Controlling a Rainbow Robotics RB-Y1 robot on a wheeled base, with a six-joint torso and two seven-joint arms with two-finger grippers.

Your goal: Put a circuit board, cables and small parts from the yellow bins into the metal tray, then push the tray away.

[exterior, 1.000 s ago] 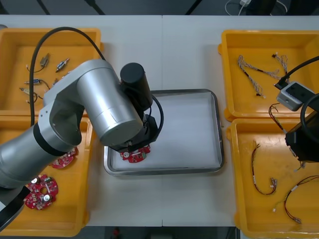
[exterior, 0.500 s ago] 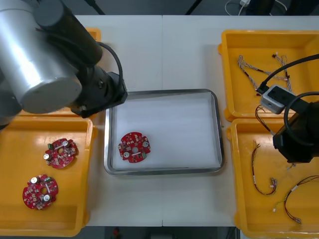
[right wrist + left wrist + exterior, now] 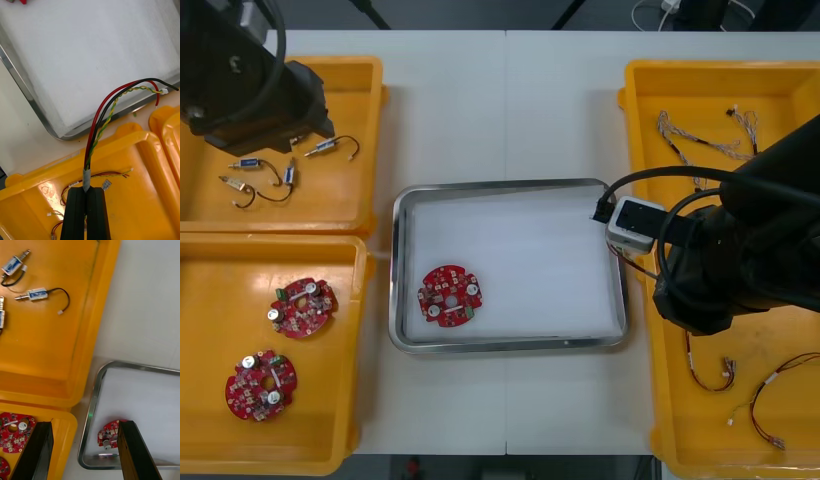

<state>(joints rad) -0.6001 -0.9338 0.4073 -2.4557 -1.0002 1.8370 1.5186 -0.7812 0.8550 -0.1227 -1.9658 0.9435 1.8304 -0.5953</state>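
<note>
A round red circuit board [image 3: 448, 296] lies in the near-left part of the metal tray [image 3: 510, 186], white inside. My right gripper [image 3: 89, 188] is shut on a cable of red, black and twisted yellow wires [image 3: 112, 108]. It hangs above the near-right yellow bin [image 3: 135, 195], and the cable's free ends reach over the tray's rim [image 3: 26, 97]. In the front view the right arm [image 3: 740, 250] stands at the tray's right edge. My left gripper [image 3: 84, 427] is open with nothing in it, above the far-left yellow bin.
The far-left yellow bin [image 3: 365, 75] holds several small metal parts [image 3: 330, 148]. Two more circuit boards [image 3: 302, 306] lie in the near-left bin. Cables [image 3: 700, 150] lie in the far-right bin, and others [image 3: 710, 372] in the near-right bin.
My left arm let go of the circuit board in the tray and drew back toward the far-left bin. My right arm moved left from the near-right bin to the tray's right edge.
</note>
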